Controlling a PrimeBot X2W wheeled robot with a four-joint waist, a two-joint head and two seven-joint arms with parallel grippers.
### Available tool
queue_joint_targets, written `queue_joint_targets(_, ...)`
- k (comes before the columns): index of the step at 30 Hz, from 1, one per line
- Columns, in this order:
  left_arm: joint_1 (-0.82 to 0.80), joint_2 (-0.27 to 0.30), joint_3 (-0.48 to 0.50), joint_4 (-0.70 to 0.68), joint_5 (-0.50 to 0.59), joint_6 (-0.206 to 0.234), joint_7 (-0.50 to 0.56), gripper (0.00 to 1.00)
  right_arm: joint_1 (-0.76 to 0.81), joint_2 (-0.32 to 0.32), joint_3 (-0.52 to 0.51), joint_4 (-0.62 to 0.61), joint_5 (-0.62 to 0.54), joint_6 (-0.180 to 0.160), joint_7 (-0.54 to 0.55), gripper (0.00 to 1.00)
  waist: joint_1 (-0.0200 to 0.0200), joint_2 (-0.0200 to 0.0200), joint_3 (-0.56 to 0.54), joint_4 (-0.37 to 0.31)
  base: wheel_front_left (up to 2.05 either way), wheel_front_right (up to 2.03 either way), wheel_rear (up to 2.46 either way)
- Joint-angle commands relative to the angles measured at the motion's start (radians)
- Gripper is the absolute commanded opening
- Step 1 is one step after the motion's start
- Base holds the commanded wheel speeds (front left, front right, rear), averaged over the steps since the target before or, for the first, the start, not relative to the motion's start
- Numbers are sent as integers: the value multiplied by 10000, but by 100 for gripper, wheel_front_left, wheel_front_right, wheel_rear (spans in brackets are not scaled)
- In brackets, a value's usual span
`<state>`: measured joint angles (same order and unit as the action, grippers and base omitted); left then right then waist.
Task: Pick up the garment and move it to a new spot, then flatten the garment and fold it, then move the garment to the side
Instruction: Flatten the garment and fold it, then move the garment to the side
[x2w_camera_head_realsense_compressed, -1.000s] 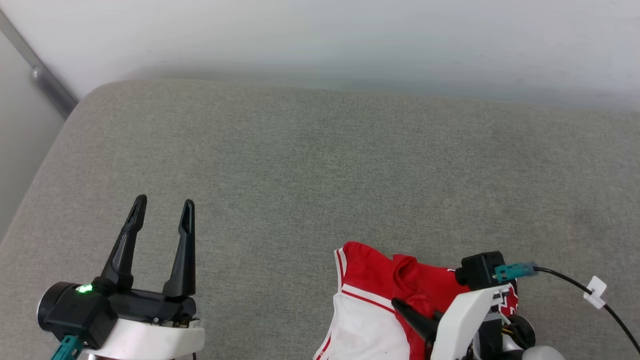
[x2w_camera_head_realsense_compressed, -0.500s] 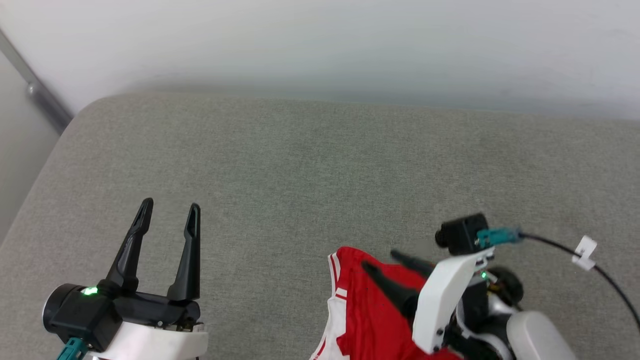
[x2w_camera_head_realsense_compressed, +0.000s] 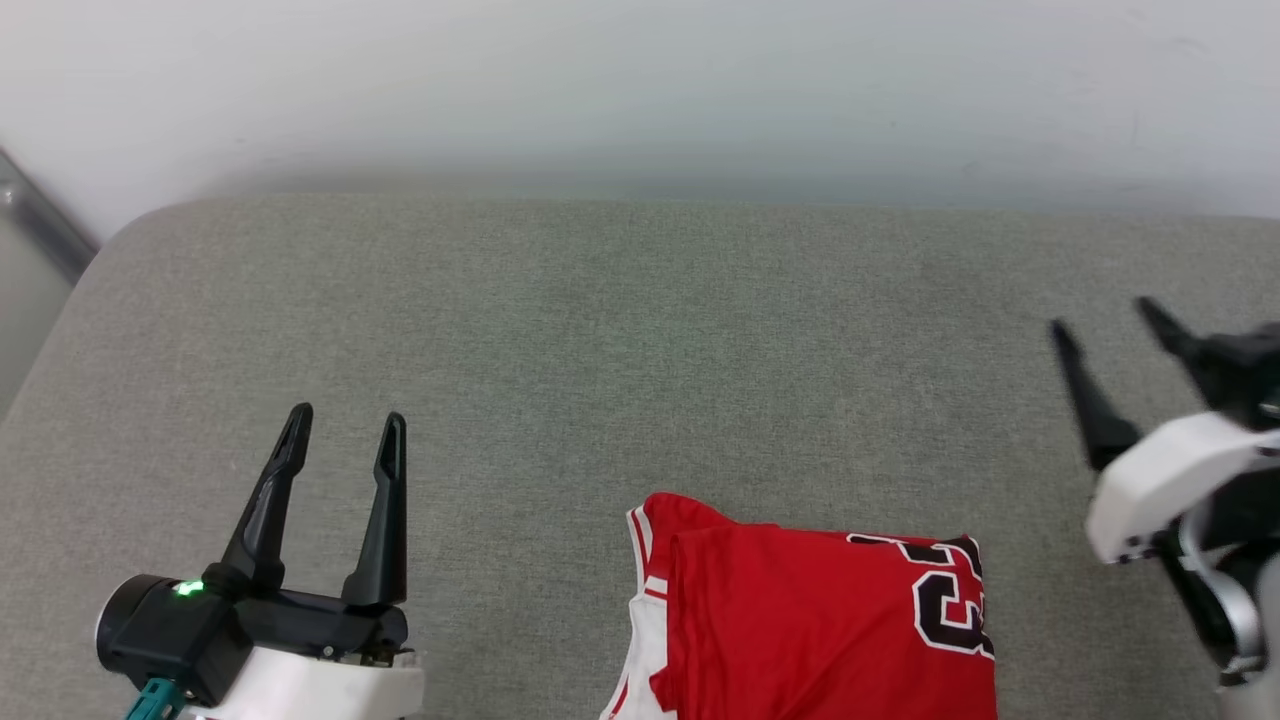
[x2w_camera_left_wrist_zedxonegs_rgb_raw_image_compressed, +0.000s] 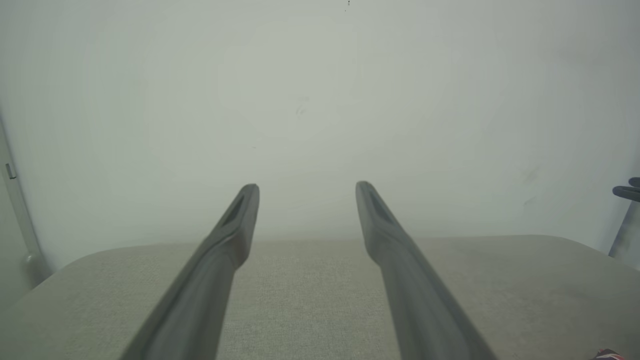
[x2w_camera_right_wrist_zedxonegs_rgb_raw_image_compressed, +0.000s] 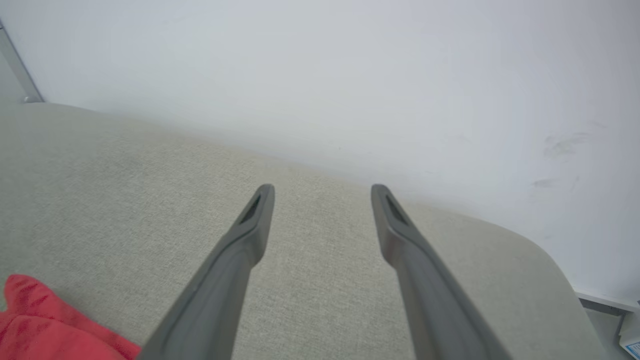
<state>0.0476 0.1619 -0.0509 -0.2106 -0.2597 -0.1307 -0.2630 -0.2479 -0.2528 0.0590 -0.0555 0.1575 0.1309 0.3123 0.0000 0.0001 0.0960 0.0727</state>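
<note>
the red jersey (x2w_camera_head_realsense_compressed: 800, 620) lay folded flat on the near part of the grey upholstered cushion (x2w_camera_head_realsense_compressed: 600, 330) (black-and-white numerals up, white sleeve at its left edge). the right end effector (x2w_camera_head_realsense_compressed: 1100, 317) was released and empty, apart on its right; the left end effector (x2w_camera_head_realsense_compressed: 347, 415), also released, was well apart on its left.

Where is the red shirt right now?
In the head view the shirt lies on the grey cushion at the bottom, right of centre, between the left gripper and right gripper, touching neither.
</note>
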Motion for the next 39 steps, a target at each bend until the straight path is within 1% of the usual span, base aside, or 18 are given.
queue_joint_targets(1, -47, -33, -10, 18, -69, 9, -22, 100, 337, -65, -525, 51, -284, -4, -531, 100, 0, -1, 35, -26, 0, 0, 0)
queue_joint_targets(2, -50, -41, -30, 32, -73, 9, -22, 100, 507, -98, -799, 2, -483, -2, -838, 100, 0, -1, 46, -22, 0, 0, 0)
queue_joint_targets(4, -50, -50, -65, 50, -76, 9, -22, 100, 879, 49, -1403, -244, -672, -4, -1464, 100, 0, -1, 71, -15, 0, 0, 0)
queue_joint_targets(7, 28, -68, -141, 101, -48, 9, -22, 100, 1552, 351, -1880, -622, -735, -4, -2218, 100, 0, -1, 130, -25, 0, 0, 0)
queue_joint_targets(10, 80, -75, -170, 140, -49, 9, -22, 100, 2158, 600, -1934, -907, -427, -5, -2806, 100, 0, -1, 152, -34, 0, 0, 0)
queue_joint_targets(14, 145, -80, -205, 222, -144, 9, -22, 100, 2747, 839, -1905, -1108, -347, -6, -3554, 100, 0, -1, 145, -57, 0, 0, 0)
queue_joint_targets(17, 147, 76, -438, 322, -45, 9, -22, 100, 2981, 1042, -1920, -1084, -458, -6, -3966, 100, 0, -1, 135, -63, 0, 0, 0)
queue_joint_targets(21, 79, -3, -518, 365, -80, 9, -22, 100, 3169, 1255, -1807, -957, -619, -6, -4334, 100, 0, -1, 133, -81, 0, 0, 0)
queue_joint_targets(27, 70, 30, -538, 423, -82, 9, -22, 100, 3074, 1490, -1757, -770, -605, -6, -4598, 100, 0, -1, 95, -125, 0, 0, 0)
queue_joint_targets(31, 71, 42, -514, 426, -100, 9, -22, 100, 3038, 1567, -1730, -745, -648, -6, -4581, 100, 0, -1, 79, -154, 0, 0, 0)
queue_joint_targets(35, 36, 1, -505, 427, -127, 9, -22, 100, 3141, 1471, -1593, -785, -535, -6, -4083, 100, 0, -1, 87, -154, 0, 0, 0)
queue_joint_targets(37, -7, -24, -517, 403, -135, 9, -22, 100, 3164, 1362, -1451, -880, -231, -4, -3488, 100, 0, -1, 122, -142, 0, 0, 0)
queue_joint_targets(38, -7, -24, -517, 403, -135, 9, -22, 100, 3164, 1362, -1451, -880, -231, -4, -3488, 100, 0, -1, 122, -142, 0, 0, 0)
queue_joint_targets(39, -27, -25, -519, 390, -143, 9, -22, 100, 3192, 1185, -1299, -923, -74, -4, -3028, 100, 0, -1, 147, -132, 0, 0, 0)
